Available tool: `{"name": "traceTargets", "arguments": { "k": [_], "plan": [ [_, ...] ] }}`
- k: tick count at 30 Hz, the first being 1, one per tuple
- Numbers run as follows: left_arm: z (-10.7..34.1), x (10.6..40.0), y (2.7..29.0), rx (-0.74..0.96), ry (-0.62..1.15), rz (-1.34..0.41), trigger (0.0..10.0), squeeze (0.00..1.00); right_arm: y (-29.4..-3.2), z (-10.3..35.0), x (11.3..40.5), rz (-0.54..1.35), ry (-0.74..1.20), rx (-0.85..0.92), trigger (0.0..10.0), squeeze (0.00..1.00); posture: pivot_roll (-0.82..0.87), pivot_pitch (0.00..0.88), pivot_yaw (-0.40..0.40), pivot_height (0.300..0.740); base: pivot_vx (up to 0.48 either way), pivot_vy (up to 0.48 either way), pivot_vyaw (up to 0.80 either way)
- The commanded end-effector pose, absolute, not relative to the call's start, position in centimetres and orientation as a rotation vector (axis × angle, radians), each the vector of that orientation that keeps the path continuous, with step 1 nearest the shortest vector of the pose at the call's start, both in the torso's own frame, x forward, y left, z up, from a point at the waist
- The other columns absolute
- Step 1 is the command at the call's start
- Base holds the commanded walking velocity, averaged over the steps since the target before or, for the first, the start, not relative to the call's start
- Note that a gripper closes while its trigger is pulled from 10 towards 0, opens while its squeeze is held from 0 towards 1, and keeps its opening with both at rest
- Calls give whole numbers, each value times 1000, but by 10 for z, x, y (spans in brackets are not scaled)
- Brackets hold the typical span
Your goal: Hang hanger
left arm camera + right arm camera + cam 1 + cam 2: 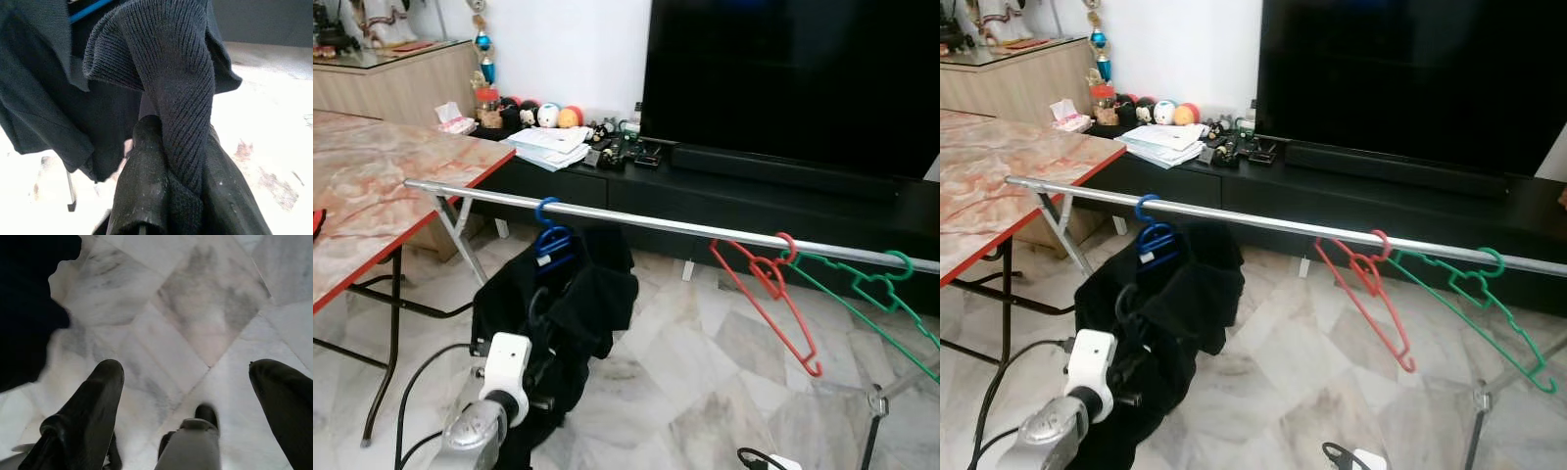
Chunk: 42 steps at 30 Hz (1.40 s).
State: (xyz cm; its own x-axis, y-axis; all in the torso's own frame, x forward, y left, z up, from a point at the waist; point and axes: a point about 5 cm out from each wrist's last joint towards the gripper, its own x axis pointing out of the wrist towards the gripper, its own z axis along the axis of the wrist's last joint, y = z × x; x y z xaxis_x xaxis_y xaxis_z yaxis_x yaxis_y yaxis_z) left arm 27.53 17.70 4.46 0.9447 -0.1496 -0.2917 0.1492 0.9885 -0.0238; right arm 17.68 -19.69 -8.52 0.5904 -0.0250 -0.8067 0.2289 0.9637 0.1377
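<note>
The rail [646,223] is bright polished metal, carrying glossy plastic hangers: a blue hanger [551,238], a red hanger [766,287] and a green hanger [876,294]. The dark garment [176,83] is matt ribbed knit cloth, pinched between the left claw [183,196]'s matt, scuffed black fingers [142,191]. The floor [195,318] is smooth veined marble with a soft sheen, and the table [372,186] at nine o'clock has a glossy marble-patterned top.

Soft even daylight, sharp eye views, overexposed floor [274,122] and blurred close cloth [171,88] at the wrists.
</note>
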Motion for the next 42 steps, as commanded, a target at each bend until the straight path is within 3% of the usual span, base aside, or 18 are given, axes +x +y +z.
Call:
{"name": "traceTargets", "arguments": {
  "k": [1,10,18,29,42],
  "plan": [
    [50,278,173,17,276,-142,10000,0,-212,-86,170,-187,939,237,10000,0,28,0,9,740,0,0,0],
    [55,272,186,66,239,-79,10000,0,-219,-86,165,-186,946,227,10000,0,42,0,-4,740,0,0,0],
    [56,273,187,39,231,-46,10000,0,-201,-88,169,-144,948,220,10000,0,39,0,-5,740,0,0,0],
    [56,272,182,44,244,-103,10000,0,-186,-85,182,-118,935,214,10000,0,39,0,-7,740,311,0,0],
    [57,272,176,46,241,-136,10000,0,-212,-88,162,-115,957,185,10000,0,37,0,-7,740,355,0,0]
  ]
}}
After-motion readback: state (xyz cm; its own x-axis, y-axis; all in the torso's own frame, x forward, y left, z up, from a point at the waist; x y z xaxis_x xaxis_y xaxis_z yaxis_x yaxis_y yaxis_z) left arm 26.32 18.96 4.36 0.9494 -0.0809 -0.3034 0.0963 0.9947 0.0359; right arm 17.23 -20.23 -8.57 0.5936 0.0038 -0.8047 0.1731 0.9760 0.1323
